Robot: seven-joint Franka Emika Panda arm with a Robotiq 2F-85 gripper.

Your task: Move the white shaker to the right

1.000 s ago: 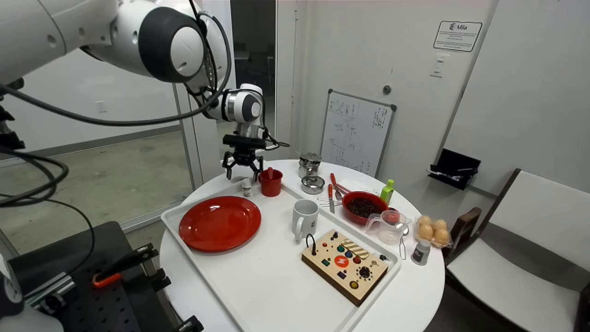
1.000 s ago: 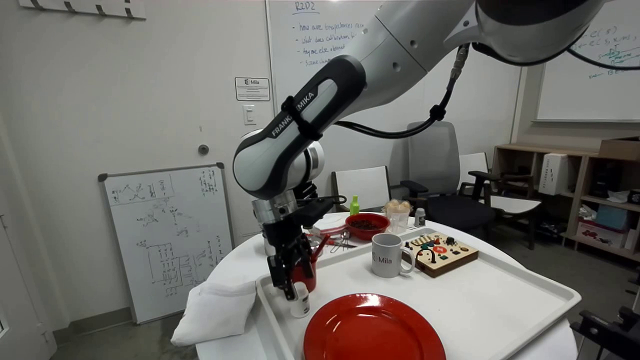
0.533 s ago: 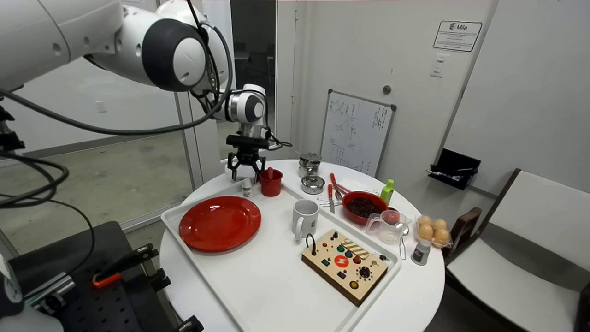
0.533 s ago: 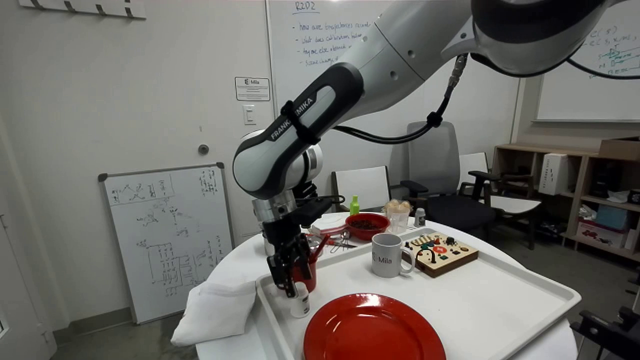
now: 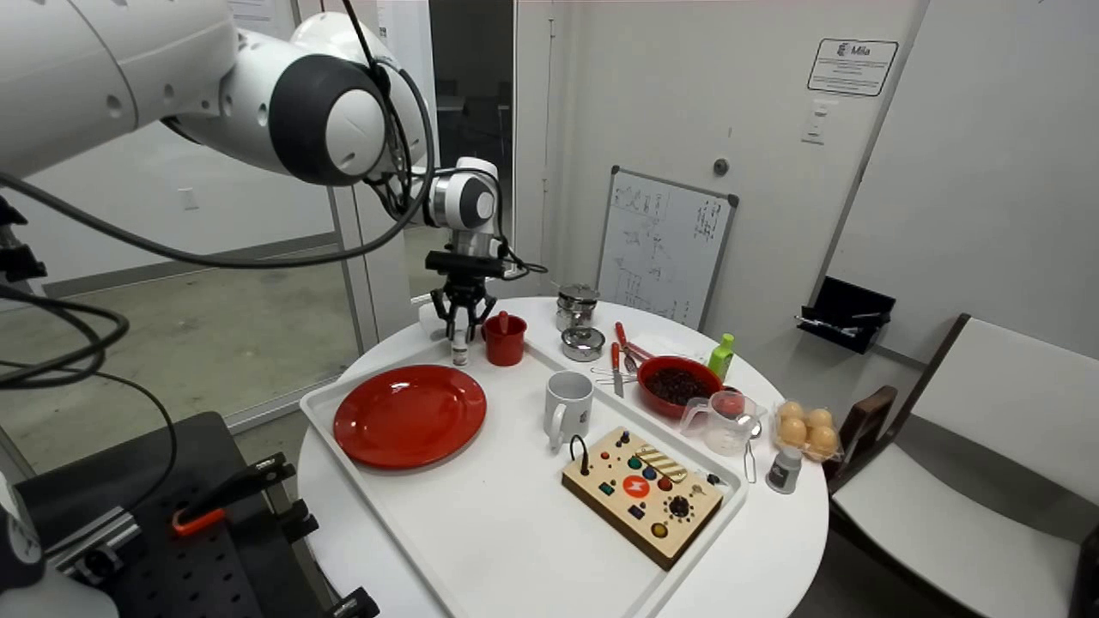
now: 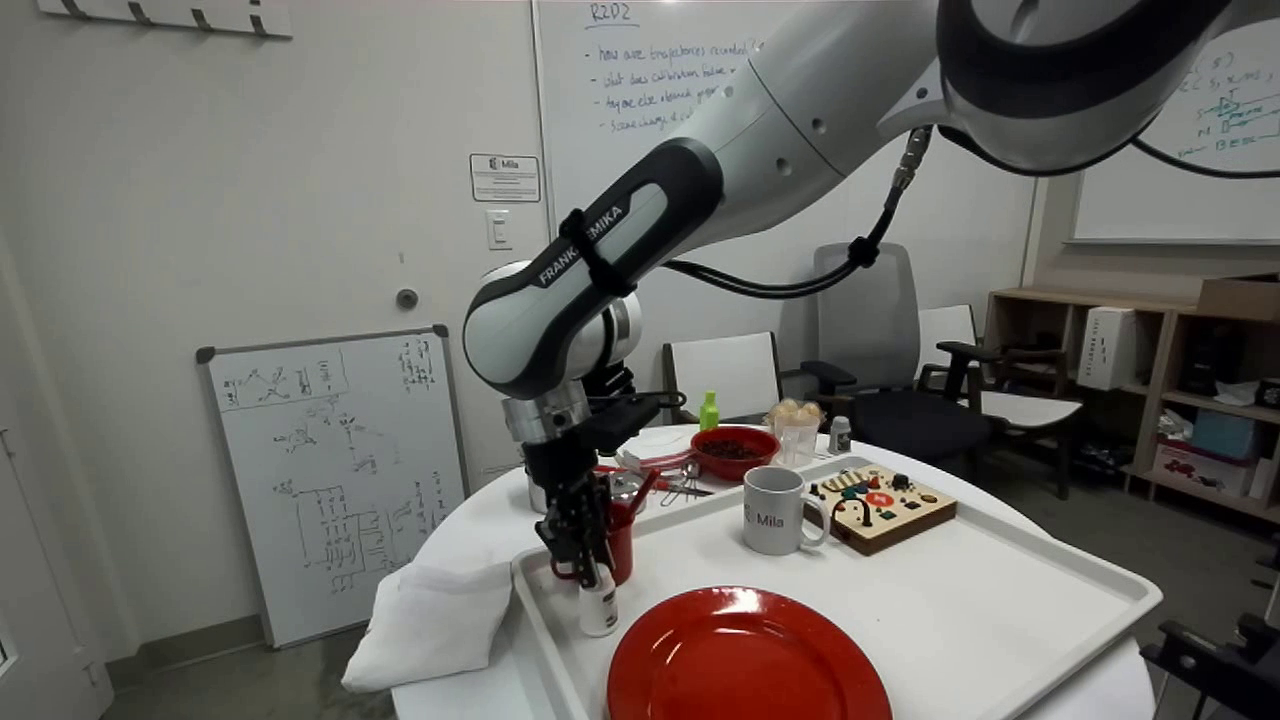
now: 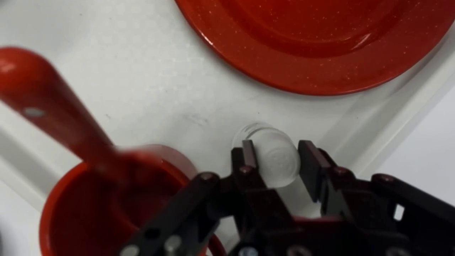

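The white shaker [image 7: 279,158] stands upright on the white tray [image 5: 515,515], in the corner between the red plate and the red cup. Both exterior views show it there, small and pale [image 6: 599,610]. My gripper [image 7: 277,145] has come down over its top from above. In the wrist view one finger lies against each side of the shaker's cap, shut on it. The shaker's lower part is mostly hidden beneath the cap in that view, while its label shows in an exterior view [image 5: 460,354].
Right beside the gripper is a red cup [image 5: 505,343] with a red handle [image 7: 53,103] sticking up. A red plate [image 5: 410,416] lies on the shaker's other side. A Mila mug [image 6: 772,512] and a wooden button box [image 5: 642,498] also sit on the tray.
The fingers have come together from a wide stance onto the shaker's cap. The gripper has shifted slightly lower and towards the red cup. The shaker looks unmoved.
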